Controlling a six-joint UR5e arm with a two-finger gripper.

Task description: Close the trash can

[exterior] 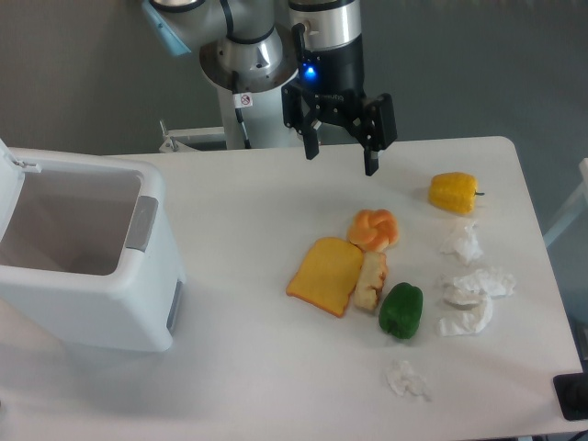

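The trash can (138, 303) is a big white boxy bin at the left of the table. Its top stands open, so I see down into the empty inside. The lid (7, 179) is swung up at the far left edge of the frame, and a grey push-tab (141, 223) sits on the right rim. My gripper (341, 163) hangs open over the back middle of the table, well to the right of the bin, with nothing between its fingers.
Right of centre lie a yellow toast slice (325, 275), a bread piece (370, 281), an orange bun (374, 229), a green pepper (401, 310) and a yellow pepper (454, 192). Crumpled white tissues (473, 287) are scattered along the right side.
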